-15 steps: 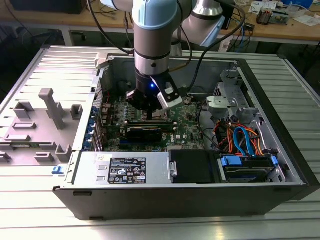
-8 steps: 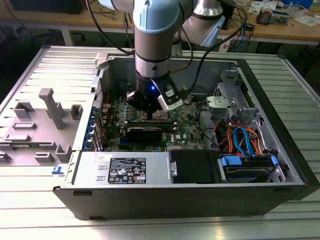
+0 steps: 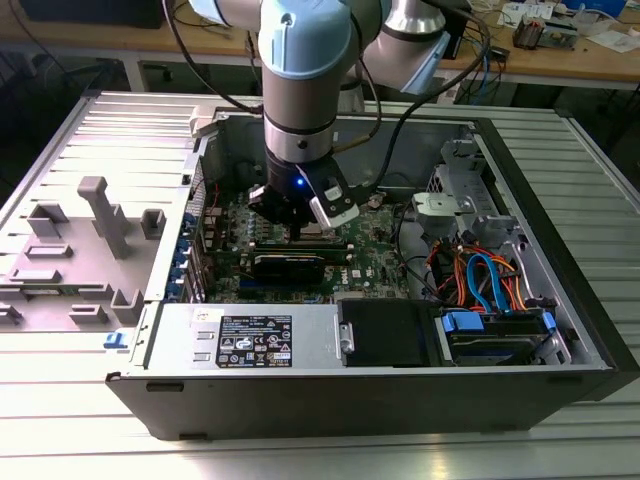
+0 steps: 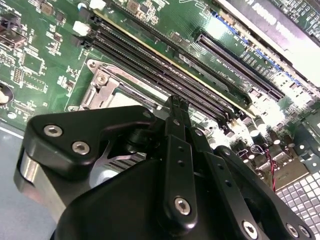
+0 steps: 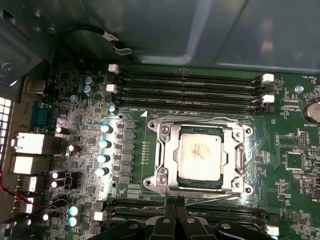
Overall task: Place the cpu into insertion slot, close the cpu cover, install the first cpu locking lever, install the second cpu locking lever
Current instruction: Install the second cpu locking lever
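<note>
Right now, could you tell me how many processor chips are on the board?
1: the chip lies inside the metal frame on the green board. Others may be hidden.

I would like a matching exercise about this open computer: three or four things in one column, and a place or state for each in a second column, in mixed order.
Things:
1. cpu
2. cpu cover
3. gripper
4. memory slots

Places or states:
a. long, black and empty, beside the socket
b. lying flat in the insertion slot
c. at the socket's edge, tips beside a thin lever
d. folded down around the chip

Pairs: 1-b, 2-d, 3-c, 4-a
</note>
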Available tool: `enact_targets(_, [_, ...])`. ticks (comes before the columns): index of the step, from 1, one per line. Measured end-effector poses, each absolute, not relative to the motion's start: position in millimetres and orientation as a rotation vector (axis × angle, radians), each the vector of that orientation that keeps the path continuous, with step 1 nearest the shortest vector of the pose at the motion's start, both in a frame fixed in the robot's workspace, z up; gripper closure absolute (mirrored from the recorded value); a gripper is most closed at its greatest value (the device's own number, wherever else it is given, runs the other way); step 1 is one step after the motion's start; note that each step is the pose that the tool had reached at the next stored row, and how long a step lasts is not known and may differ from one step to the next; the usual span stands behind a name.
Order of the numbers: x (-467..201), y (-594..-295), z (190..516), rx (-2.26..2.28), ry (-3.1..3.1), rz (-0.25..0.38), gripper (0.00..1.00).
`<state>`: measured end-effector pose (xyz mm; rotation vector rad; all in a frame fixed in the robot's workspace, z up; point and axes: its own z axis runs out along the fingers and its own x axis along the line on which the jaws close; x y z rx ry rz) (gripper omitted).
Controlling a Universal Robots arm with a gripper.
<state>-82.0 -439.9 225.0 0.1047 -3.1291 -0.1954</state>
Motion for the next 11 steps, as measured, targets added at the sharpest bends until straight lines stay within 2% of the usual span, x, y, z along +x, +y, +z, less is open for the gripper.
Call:
enact_targets(6, [-86,-440,217,0.106,-3.128,-0.209,0.89])
enact_targets(11, [-93,-440,213,0.110,-3.125,-0.270,0.89])
